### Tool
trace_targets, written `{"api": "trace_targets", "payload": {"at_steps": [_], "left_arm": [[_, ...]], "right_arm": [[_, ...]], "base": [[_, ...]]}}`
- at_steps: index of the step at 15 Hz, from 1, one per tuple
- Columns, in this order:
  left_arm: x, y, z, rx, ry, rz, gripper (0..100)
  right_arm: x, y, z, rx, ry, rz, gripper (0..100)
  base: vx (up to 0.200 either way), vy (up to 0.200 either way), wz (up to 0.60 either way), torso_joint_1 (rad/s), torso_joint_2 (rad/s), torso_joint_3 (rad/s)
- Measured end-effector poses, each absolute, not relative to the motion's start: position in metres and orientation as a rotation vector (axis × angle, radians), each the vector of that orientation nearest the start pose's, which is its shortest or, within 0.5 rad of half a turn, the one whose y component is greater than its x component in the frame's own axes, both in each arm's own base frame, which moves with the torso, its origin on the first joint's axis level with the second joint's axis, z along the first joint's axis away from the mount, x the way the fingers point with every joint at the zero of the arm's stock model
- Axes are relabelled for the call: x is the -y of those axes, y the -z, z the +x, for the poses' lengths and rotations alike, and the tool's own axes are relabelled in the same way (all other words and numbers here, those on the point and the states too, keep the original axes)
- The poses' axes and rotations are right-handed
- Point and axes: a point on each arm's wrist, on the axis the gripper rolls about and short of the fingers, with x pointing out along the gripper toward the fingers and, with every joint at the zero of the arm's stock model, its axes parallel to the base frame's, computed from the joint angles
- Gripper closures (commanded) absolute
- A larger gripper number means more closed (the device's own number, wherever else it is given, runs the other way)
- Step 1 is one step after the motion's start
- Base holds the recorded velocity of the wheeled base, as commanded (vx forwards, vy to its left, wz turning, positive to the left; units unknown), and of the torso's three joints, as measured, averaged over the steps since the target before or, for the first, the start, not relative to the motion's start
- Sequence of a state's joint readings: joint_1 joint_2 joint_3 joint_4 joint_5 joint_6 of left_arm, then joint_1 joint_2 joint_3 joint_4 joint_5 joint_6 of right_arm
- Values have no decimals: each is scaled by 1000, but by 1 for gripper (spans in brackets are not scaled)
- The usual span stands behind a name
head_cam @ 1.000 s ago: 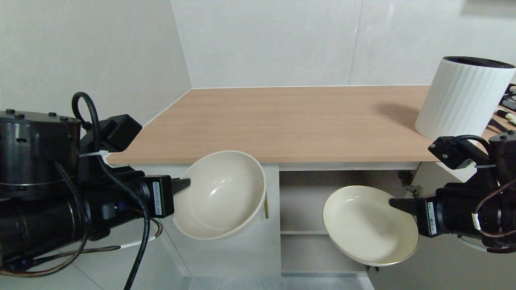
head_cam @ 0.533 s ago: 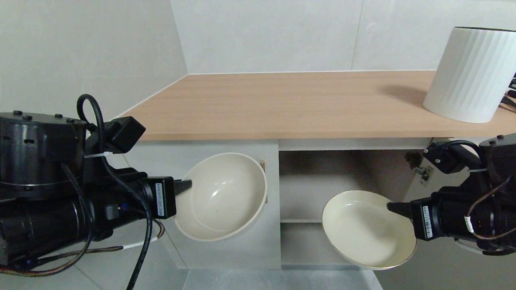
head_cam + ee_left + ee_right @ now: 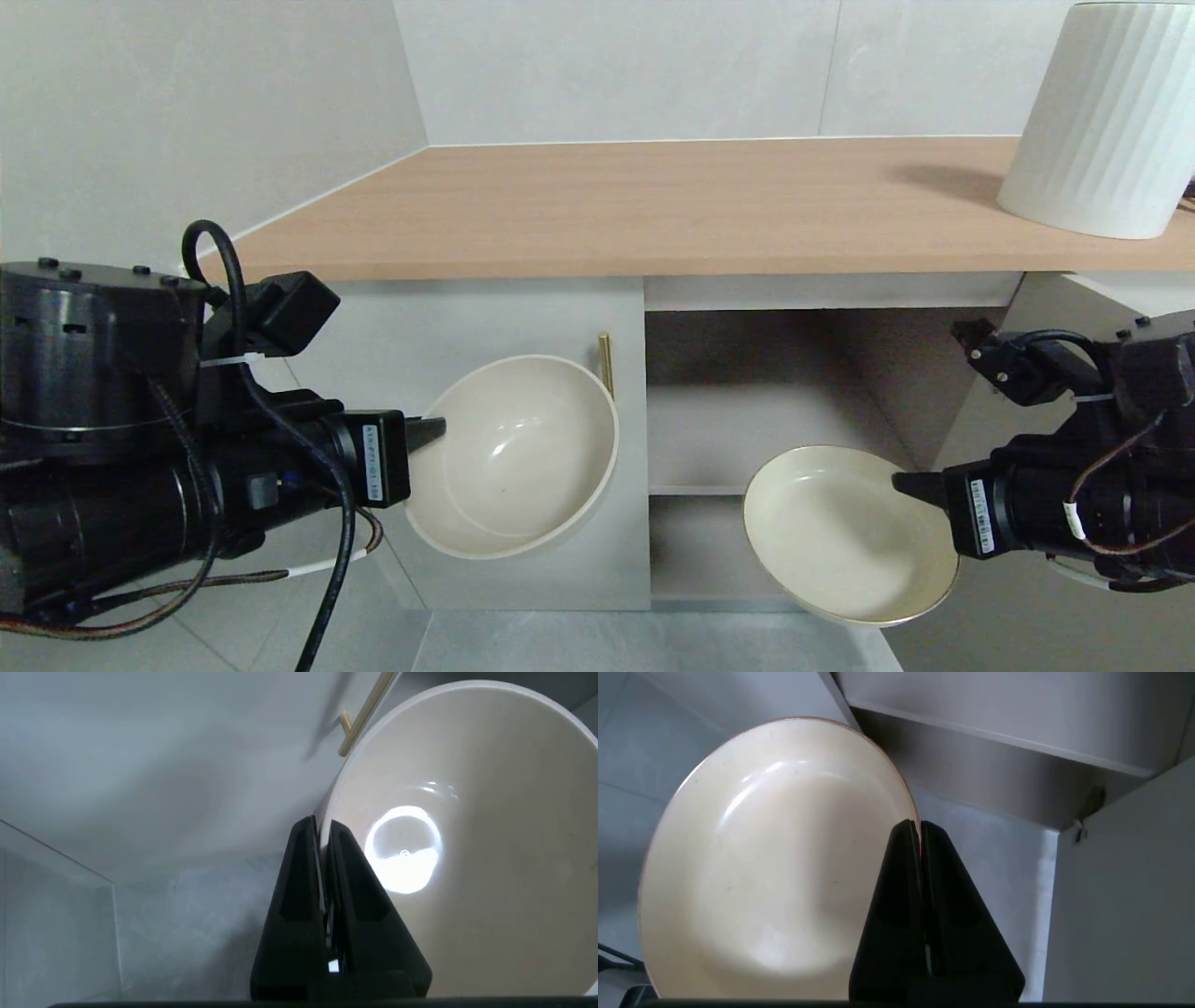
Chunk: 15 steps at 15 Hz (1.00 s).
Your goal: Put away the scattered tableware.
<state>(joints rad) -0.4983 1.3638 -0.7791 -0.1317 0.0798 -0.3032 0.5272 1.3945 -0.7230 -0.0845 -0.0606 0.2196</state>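
Gripping: left gripper [image 3: 431, 431] clamps bowl [image 3: 513, 457] rim; right gripper [image 3: 904, 482] clamps plate [image 3: 840, 532] rim.
Nearer: plate fronts the open cabinet [image 3: 747, 373]; bowl fronts closed door [image 3: 485, 317].

This looks like a home kitchen. A wood-grain countertop [image 3: 653, 205] runs into a corner of pale, large-tiled wall [image 3: 607, 65], with white base cabinets under it. One cabinet door [image 3: 467, 317] is closed and carries a slim brass handle [image 3: 605, 359]; the compartment beside it stands open, showing a shelf [image 3: 709, 488] inside. The floor [image 3: 607, 644] is grey tile. A white ribbed container [image 3: 1102, 121] stands on the counter, and the cream bowl [image 3: 523, 457] and cream plate [image 3: 840, 532] are ordinary household tableware.
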Motion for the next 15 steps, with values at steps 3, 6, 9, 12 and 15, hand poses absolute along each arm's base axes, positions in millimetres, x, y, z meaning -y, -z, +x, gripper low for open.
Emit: {"api": "trace_targets", "payload": {"at_steps": [3, 6, 9, 12, 15], "left_arm": [[103, -215, 193, -497, 338, -163, 100], [103, -214, 193, -499, 339, -162, 100], [104, -212, 194, -507, 337, -160, 100], [104, -211, 195, -511, 336, -158, 100], [104, -211, 195, -512, 335, -159, 100]], "right_arm": [[-109, -187, 189, -621, -388, 35, 100], [-114, -180, 198, -635, -386, 31, 100], [-130, -157, 228, -647, -367, 56, 100], [-143, -116, 266, -686, -305, 108, 100], [-150, -81, 308, -722, -221, 156, 100]], "base": [[0, 0, 0, 0, 0, 0], [0, 0, 0, 0, 0, 0], [0, 0, 0, 0, 0, 0], [0, 0, 0, 0, 0, 0], [0, 0, 0, 0, 0, 0]]}}
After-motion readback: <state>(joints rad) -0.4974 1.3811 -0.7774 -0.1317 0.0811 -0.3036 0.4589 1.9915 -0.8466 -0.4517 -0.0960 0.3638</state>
